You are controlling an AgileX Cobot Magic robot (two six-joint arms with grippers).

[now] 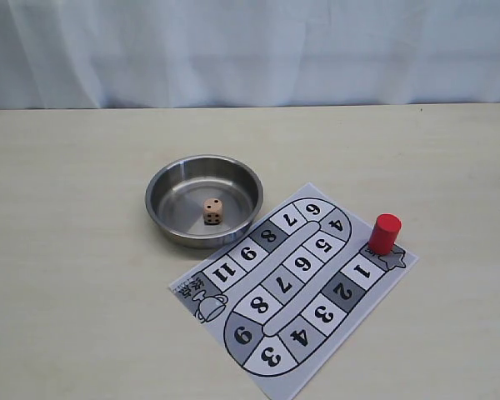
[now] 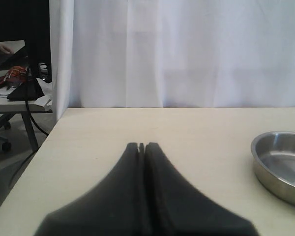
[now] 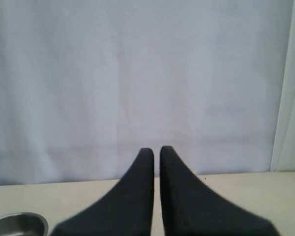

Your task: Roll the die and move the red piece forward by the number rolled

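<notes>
The die (image 1: 212, 211), a small tan cube with black pips, lies inside the steel bowl (image 1: 156, 215) at the table's middle. The red piece (image 1: 385, 233) stands upright on the star square (image 1: 393, 260), at the right corner of the paper board (image 1: 192, 292), beside square 1. Neither gripper shows in the exterior view. My left gripper (image 2: 142, 145) is shut with nothing in it and hovers over bare table, to the left of the bowl (image 2: 265, 142). My right gripper (image 3: 157, 150) is shut but for a thin slit and holds nothing; only the bowl's edge (image 3: 17, 220) shows in that view.
The board carries a winding track of numbered squares and lies tilted, just right of and in front of the bowl. A white curtain (image 1: 250, 50) hangs behind the table. Beyond the table's left edge stand a desk and cables (image 2: 19, 83).
</notes>
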